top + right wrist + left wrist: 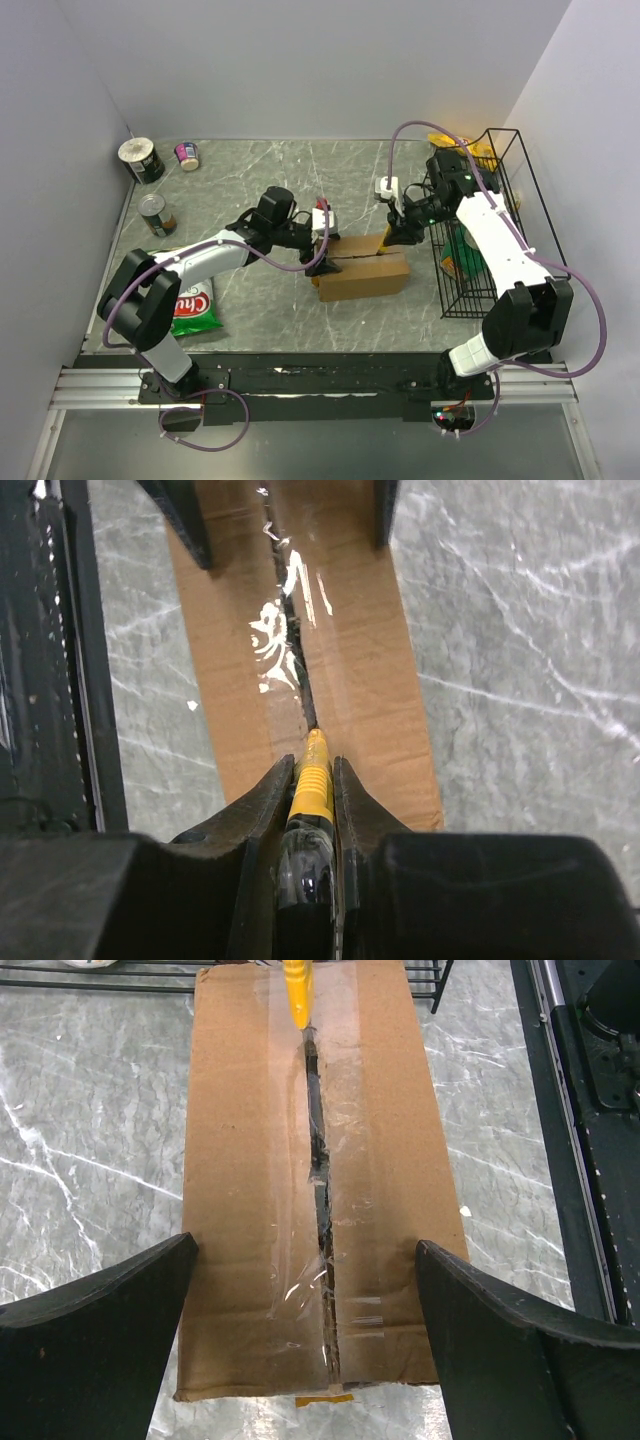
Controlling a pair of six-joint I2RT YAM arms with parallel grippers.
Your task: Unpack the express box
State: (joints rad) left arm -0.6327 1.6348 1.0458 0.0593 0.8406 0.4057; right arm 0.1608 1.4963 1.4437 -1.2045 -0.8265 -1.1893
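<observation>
The express box (pixel 362 272), a rectangular brown cardboard carton with glossy clear tape along its flap seam, lies flat at the middle of the grey marbled desk (pixel 270 190), its long side running left to right between the two arms. The left gripper (pixel 305 1250) stands wide open over the box's left end, one black finger on each side of the carton; whether the fingers touch the cardboard cannot be told. The right gripper (pixel 313 770) is closed tight on a slim yellow-handled tool (pixel 313 785), whose tip sits on the taped seam near the box's right end. In the left wrist view a dark slit runs along the seam from the tool's tip to the near end of the box, with the tape wrinkled beside it. A black wire basket (pixel 500 200) stands at the desk's right edge, just beyond the box. On the left lie a green snack bag (pixel 195 310), two tin cans (pixel 142 158) and a small cup (pixel 187 155), well apart from the box
</observation>
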